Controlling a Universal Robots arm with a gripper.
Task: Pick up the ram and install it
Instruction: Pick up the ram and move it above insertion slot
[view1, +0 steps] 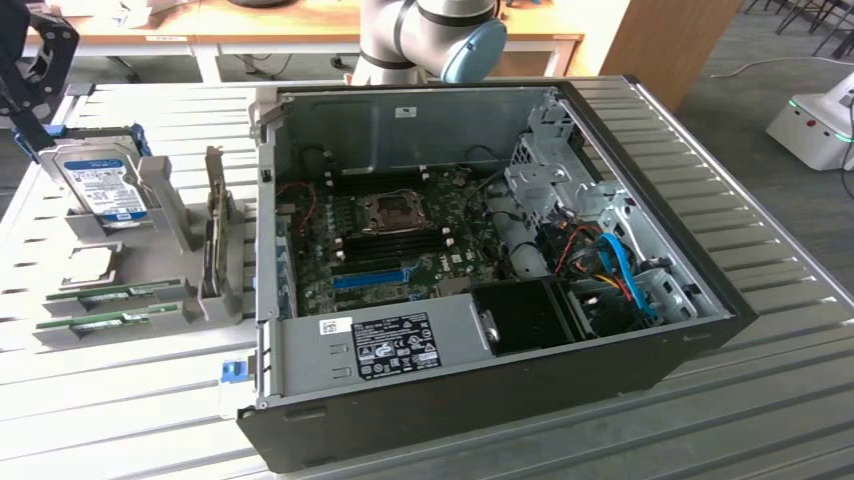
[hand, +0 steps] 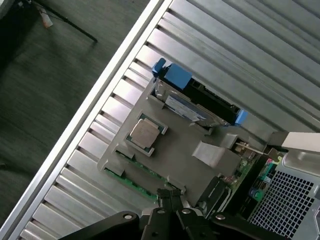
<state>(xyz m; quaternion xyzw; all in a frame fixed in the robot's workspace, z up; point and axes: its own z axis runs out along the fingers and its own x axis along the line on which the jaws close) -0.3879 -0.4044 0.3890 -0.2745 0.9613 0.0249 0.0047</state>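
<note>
Hovering with its tips nearly together and empty, the gripper (hand: 169, 196) is near two rams (view1: 114, 296) lying in the tray (view1: 174, 225), on the exterior view's left.

Two ram sticks (hand: 131, 183) lie side by side in the holder (hand: 175, 147), just ahead of the jaws of the gripper (hand: 169, 196). The processor (hand: 145, 134) sits beyond them, the hard drive (hand: 196, 102) farther still, and the computer case (hand: 295, 200) beside the holder.

Open room above the ram (view1: 127, 292); upright hard drive (view1: 107, 185) and computer case (view1: 534, 395) close alongside.
</note>
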